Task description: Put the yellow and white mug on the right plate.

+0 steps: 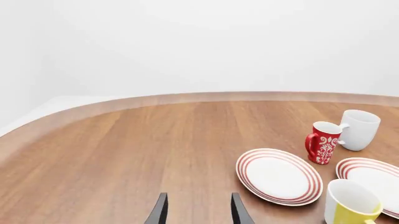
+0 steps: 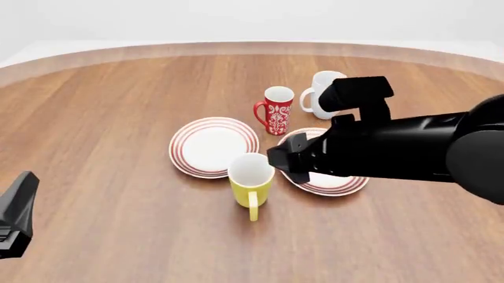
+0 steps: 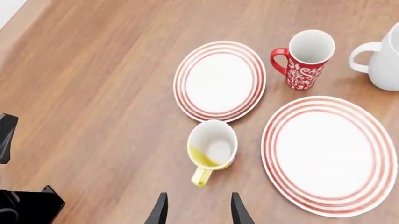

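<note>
Table (image 2: 118, 118) broad, bare wood to the left and near side; right plate (image 3: 328, 155) empty and unobstructed, so room to set down. Right gripper (image 3: 197, 210) hangs above the crockery, fingers parted, holding nothing; left gripper (image 1: 198, 210) likewise spread, parked well aside. Yellow and white mug (image 3: 212, 148) upright on the wood, between the two plates, handle toward the arms, likely the easiest grasp.

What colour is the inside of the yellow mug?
Mostly white inside the yellow mug, with a yellow patch low on one side; the right wrist view shows it best.
</note>
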Controlling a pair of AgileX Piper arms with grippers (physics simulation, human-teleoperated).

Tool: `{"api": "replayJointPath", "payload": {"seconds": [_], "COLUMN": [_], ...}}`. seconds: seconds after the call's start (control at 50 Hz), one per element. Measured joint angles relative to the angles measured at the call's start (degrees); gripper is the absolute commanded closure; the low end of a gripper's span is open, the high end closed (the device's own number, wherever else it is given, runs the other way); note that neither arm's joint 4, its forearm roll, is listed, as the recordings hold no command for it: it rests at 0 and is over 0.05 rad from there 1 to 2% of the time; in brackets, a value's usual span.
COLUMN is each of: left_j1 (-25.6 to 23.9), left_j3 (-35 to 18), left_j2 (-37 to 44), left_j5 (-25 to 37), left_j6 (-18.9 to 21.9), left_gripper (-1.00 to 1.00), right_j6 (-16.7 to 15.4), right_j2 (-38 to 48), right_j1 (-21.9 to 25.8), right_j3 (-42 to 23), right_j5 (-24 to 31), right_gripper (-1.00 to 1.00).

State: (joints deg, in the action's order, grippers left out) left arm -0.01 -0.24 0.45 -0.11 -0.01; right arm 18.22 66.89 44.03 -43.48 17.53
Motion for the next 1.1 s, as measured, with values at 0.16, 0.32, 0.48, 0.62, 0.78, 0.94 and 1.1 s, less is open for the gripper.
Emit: {"api": "replayJointPath", "payload": {"seconds": [0.16, 0.32, 0.48, 0.62, 0.78, 0.94, 1.1], "left_j1": [0.00, 0.01, 0.01, 0.00, 0.01, 0.01, 0.00], "left_j3": [0.00, 0.00, 0.00, 0.00, 0.00, 0.00, 0.00], "left_j2": [0.00, 0.00, 0.00, 0.00, 0.00, -0.01, -0.01], "left_j5": [0.00, 0.00, 0.00, 0.00, 0.00, 0.00, 0.00], "left_j6": [0.00, 0.00, 0.00, 0.00, 0.00, 0.00, 0.00], "left_gripper": [-1.00, -1.00, -1.00, -1.00, -1.00, -1.00, -1.00], "right_j6": [0.62, 0.91, 1.21, 1.81, 3.05, 5.11, 6.22], "right_j2": [1.42, 2.08, 2.64, 3.62, 5.30, 8.12, 8.96], "right_j1": [-0.26, -0.37, -0.26, 0.16, 0.36, 0.20, -0.21], "right_j3": [0.34, 0.49, 0.53, 0.61, 1.46, 3.54, 4.76], "right_j5": [-1.82, -2.65, -3.36, -4.36, -6.62, -10.52, -12.32], "right_gripper": [-1.00, -1.00, -1.00, -1.00, -1.00, -1.00, -1.00]}}
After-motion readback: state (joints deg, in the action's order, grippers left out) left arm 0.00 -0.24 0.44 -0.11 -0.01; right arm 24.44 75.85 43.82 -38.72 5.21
